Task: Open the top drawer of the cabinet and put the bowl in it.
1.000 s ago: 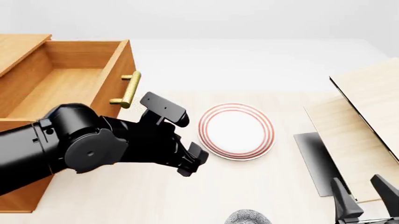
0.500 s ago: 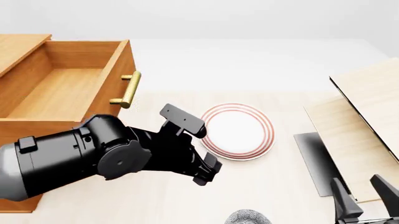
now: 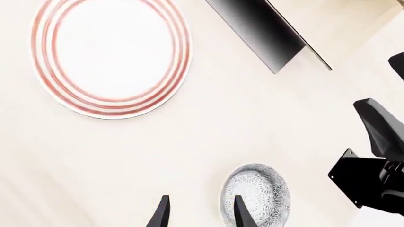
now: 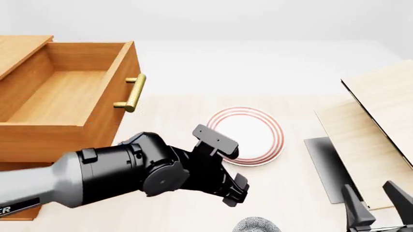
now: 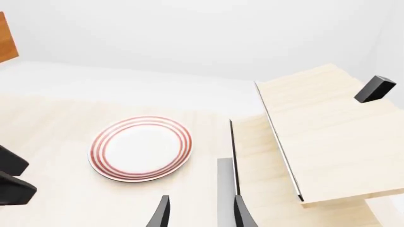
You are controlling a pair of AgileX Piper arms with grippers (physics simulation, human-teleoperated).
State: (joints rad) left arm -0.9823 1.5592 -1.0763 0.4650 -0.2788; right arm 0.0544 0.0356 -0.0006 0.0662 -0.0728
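Your drawer (image 4: 61, 94) is pulled right out of the cabinet (image 4: 26, 193) at the left of the table (image 4: 284, 203), its brass handle (image 4: 132, 92) facing the plate (image 4: 245, 136), and the box is bare inside. Your left arm reaches across in front of it, with the left gripper (image 4: 233, 189) low over the table between plate and bowl (image 4: 257, 225). That bowl sits at the near edge, only its rim peeking into the front view. From the left wrist, the bowl (image 3: 256, 195) lies just beside one fingertip (image 3: 241, 213), and the claw (image 3: 198, 213) is parted with nothing between the fingers. Your right gripper (image 4: 377, 203) waits at the near right by the pale boards (image 4: 380, 125), fingers apart and holding nothing. The bowl stands well apart from the drawer.
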